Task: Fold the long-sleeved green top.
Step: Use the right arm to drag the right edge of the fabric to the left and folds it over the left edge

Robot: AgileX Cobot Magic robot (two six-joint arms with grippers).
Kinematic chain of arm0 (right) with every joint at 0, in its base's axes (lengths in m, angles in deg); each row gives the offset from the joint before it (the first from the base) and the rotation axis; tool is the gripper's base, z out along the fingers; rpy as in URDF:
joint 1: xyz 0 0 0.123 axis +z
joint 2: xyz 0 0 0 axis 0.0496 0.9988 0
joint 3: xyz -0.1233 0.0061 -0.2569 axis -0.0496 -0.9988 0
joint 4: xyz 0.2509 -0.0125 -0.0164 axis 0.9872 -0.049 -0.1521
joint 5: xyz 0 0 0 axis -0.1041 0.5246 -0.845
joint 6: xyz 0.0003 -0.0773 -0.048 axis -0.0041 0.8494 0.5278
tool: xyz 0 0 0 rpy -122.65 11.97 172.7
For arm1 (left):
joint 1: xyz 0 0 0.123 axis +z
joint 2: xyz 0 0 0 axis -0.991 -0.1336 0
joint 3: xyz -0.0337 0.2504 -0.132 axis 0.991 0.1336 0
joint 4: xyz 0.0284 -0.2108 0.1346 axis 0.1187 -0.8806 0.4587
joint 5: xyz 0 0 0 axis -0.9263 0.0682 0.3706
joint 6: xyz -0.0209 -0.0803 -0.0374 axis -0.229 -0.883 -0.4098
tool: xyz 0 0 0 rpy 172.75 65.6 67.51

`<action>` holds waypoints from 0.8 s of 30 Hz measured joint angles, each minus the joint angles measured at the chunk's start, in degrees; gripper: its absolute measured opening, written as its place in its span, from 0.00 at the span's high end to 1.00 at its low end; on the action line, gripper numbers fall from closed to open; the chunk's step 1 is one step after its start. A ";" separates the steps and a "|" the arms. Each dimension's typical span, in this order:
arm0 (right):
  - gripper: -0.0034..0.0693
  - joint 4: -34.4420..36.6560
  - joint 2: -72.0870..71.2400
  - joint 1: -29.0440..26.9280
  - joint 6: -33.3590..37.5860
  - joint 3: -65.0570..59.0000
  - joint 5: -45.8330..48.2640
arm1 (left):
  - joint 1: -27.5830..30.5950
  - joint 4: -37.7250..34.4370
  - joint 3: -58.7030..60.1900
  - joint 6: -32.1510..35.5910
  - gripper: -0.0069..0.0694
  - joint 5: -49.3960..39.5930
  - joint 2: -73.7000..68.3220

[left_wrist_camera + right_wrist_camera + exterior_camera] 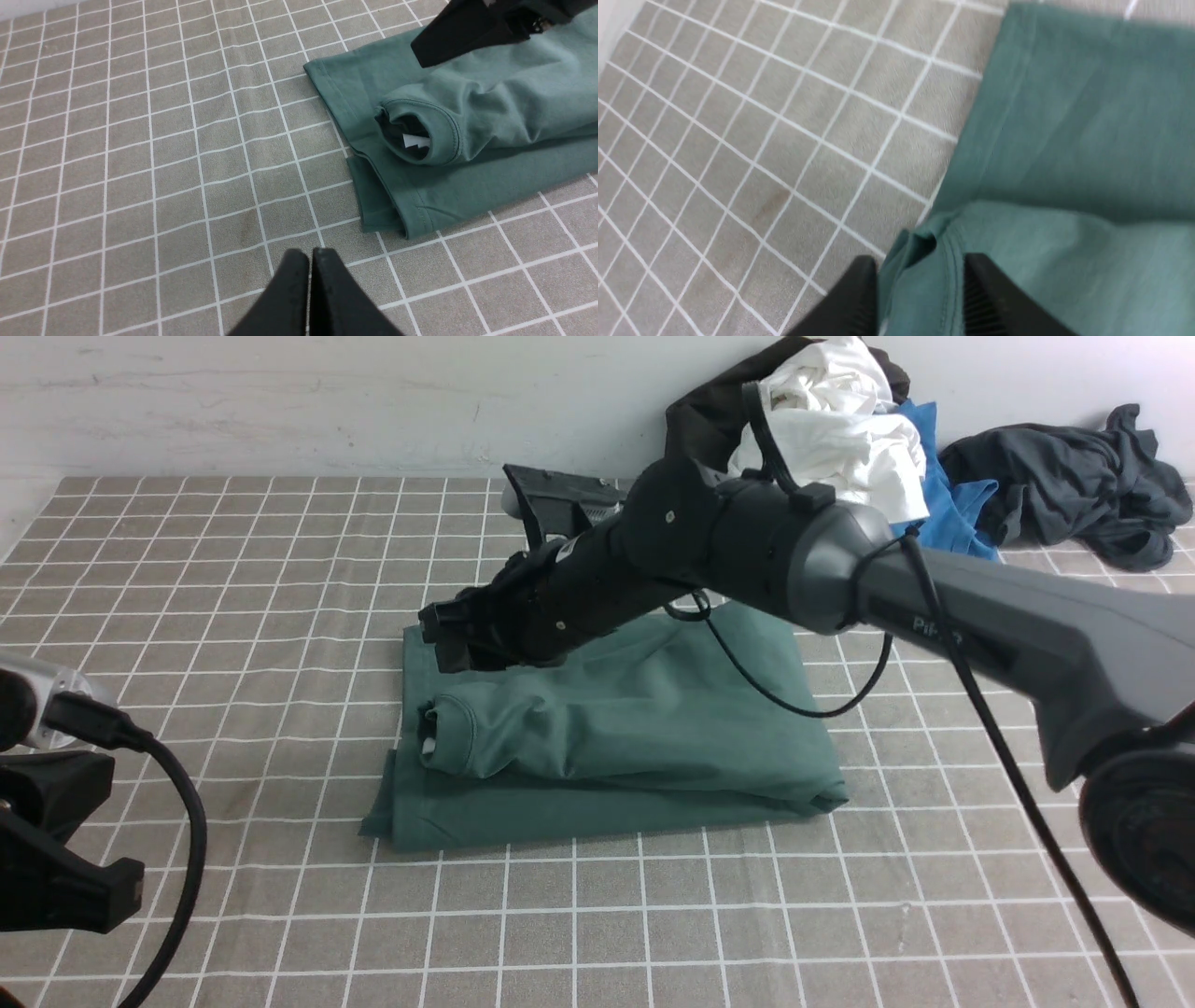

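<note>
The green long-sleeved top (616,737) lies folded into a thick rectangle in the middle of the checked table cloth. Its ribbed neck (420,135), with a white tag (415,141), faces left on the upper layer. My right gripper (448,635) reaches across the top to its far left edge. In the right wrist view the right gripper (920,263) has its jaws apart, with nothing between them. My left gripper (309,254) is shut and empty, above bare cloth to the left of the top (490,121).
A heap of white (840,411), blue (943,495) and black clothes lies at the back right against the wall. A dark grey garment (1074,485) is beside it. The black device (560,495) above the top is part of my right arm. My left arm (56,877) is at the near left.
</note>
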 joint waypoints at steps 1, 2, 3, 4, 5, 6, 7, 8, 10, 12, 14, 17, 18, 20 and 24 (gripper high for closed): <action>0.53 -0.14 0.00 -0.19 0.00 0.22 0.25 | 0.00 -0.04 0.00 0.00 0.92 0.00 0.00; 0.49 -1.72 -0.05 -0.90 0.37 2.10 2.65 | 0.00 -0.52 0.00 0.00 0.92 0.00 0.00; 0.48 -3.52 -0.05 -1.29 0.46 3.34 4.76 | 0.00 -1.07 0.00 0.00 0.92 0.00 0.00; 0.47 -5.30 -0.17 -1.67 0.46 4.02 6.54 | 0.00 -1.50 0.00 0.00 0.92 0.00 0.00; 0.47 -6.46 -0.17 -1.91 0.25 4.25 7.68 | 0.00 -1.69 0.00 0.00 0.92 0.00 0.00; 0.48 -8.37 -0.24 -2.04 -0.27 4.38 9.59 | 0.00 -1.90 0.00 0.00 0.92 0.00 0.00; 0.50 -10.46 -0.24 -2.11 -1.08 4.44 11.70 | 0.00 -1.98 0.00 0.00 0.92 0.00 0.00; 0.51 -11.21 -0.24 -2.16 -1.47 4.46 12.57 | 0.00 -1.97 0.00 0.00 0.92 0.00 0.00; 0.59 -13.82 0.63 -1.99 -3.16 4.46 16.81 | 0.00 -2.17 0.00 0.00 0.92 0.00 0.00; 0.67 -13.78 2.45 -1.57 -4.14 4.56 18.35 | 0.00 -2.39 0.00 0.00 0.92 0.00 0.00; 0.77 -11.35 4.72 -0.74 -4.11 4.56 17.47 | 0.00 -3.22 0.00 0.00 0.92 0.00 0.00; 0.87 -7.06 6.41 0.88 -1.62 4.56 13.89 | 0.00 -3.87 0.00 0.00 0.92 0.00 0.00; 0.91 -4.20 7.00 1.91 0.46 4.56 11.13 | 0.00 -4.23 0.00 0.00 0.92 0.00 0.00; 0.95 -0.20 7.29 3.38 4.36 4.56 6.50 | 0.00 -4.35 0.00 0.00 0.92 0.00 0.00; 0.97 3.96 7.22 4.69 11.98 6.84 1.85 | 0.00 -4.42 0.00 0.05 0.92 0.00 0.15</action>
